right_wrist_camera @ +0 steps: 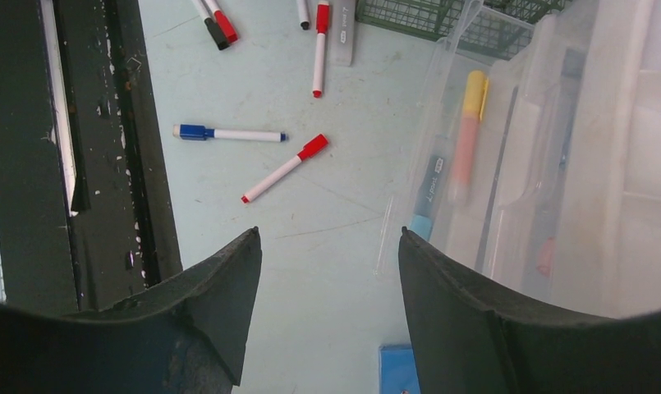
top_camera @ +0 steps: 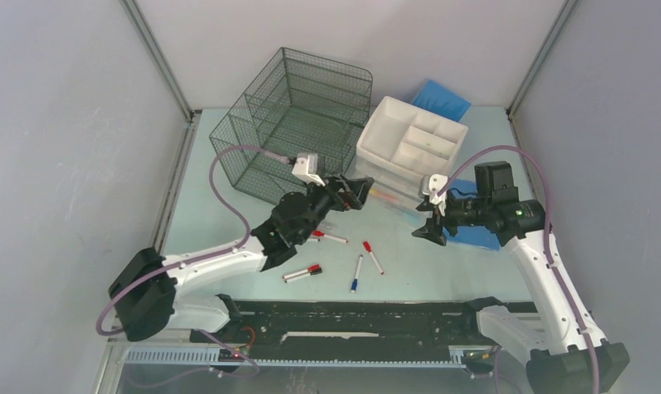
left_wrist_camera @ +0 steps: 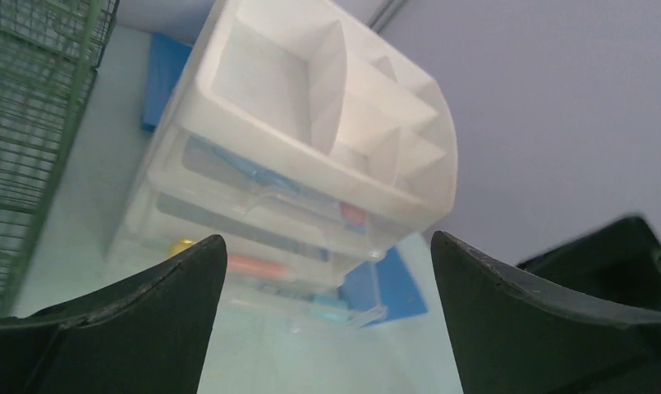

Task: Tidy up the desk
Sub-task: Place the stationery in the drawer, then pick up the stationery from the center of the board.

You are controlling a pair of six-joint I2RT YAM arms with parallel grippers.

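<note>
Though faint overhead, drawer highlighter (right_wrist_camera: pixel 465 156) (orange)

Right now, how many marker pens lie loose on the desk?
6: black-capped pen, red-capped pen by the rail; blue-capped pen, red-capped one mid-desk; two pens beside the left arm. More may hide.

Top external view: high, behind the arm bases (top_camera: pixel 146 295) at the bottom edge, looking down over the whole desk (top_camera: pixel 442 275). Left wrist view: low, close, tilted up at the white drawer unit (left_wrist_camera: pixel 310 123) filling centre frame. Right wrist view: close, facing down; front rail (right_wrist_camera: pixel 113 164) at left, drawer unit at right. All three share the drawer unit; top and right wrist views share the loose markers (right_wrist_camera: pixel 284 168)
</note>
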